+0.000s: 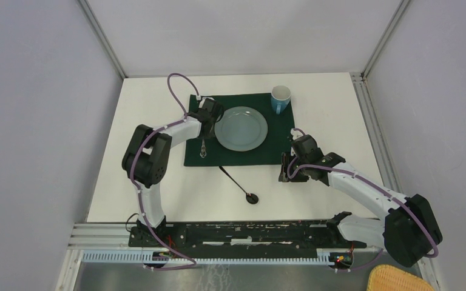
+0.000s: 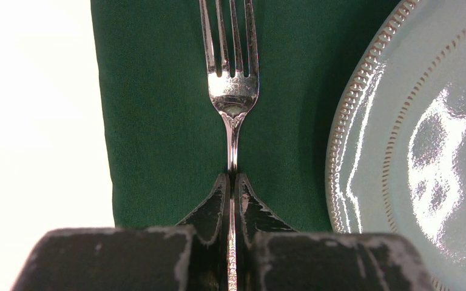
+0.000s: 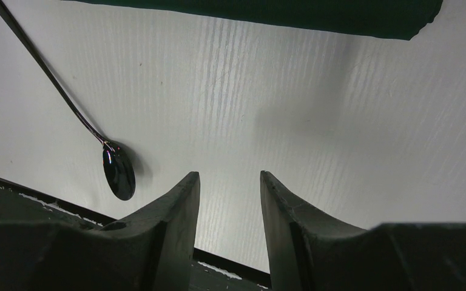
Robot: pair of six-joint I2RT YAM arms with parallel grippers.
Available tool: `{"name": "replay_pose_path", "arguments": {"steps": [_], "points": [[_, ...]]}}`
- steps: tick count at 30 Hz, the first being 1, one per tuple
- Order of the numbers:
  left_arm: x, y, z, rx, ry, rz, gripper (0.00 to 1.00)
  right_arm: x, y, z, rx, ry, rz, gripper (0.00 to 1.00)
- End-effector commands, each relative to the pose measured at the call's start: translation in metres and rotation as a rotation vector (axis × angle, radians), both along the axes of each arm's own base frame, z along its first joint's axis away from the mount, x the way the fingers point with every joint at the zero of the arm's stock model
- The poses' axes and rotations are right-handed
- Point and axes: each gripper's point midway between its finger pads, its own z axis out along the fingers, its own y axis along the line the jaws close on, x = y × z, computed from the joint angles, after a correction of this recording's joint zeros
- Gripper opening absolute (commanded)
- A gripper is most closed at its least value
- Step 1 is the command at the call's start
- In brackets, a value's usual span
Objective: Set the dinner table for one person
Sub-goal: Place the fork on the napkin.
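The left gripper [image 2: 232, 182] pinches the handle of a shiny silver metal fork [image 2: 233, 91] over the dark green rectangular cloth [image 2: 158, 121] (beside a round pale-blue plate [image 2: 412, 151]), while the right gripper [image 3: 229, 182] hangs half-open, empty, above the large matte white dinner table [image 3: 315, 103].

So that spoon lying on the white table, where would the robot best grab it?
Probably the spoon by its long thin handle, about midway, coming straight down from above with the right fingers either side of it. It lies flat on the dinner table, and the rounded bowl end gives less to pinch.
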Motion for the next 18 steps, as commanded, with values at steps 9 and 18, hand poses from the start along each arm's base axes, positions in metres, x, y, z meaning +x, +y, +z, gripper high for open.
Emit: {"name": "replay_pose_path", "arguments": {"steps": [9, 18], "points": [[0.002, -0.006, 0.005, 0.024, 0.005, -0.042, 0.07, 0.011, 0.006, 0.006, 0.032, -0.033, -0.02, 0.47], [0.007, 0.001, 0.018, 0.049, -0.035, 0.0, 0.31, 0.011, 0.007, 0.007, 0.038, -0.033, -0.02, 0.47]]}}
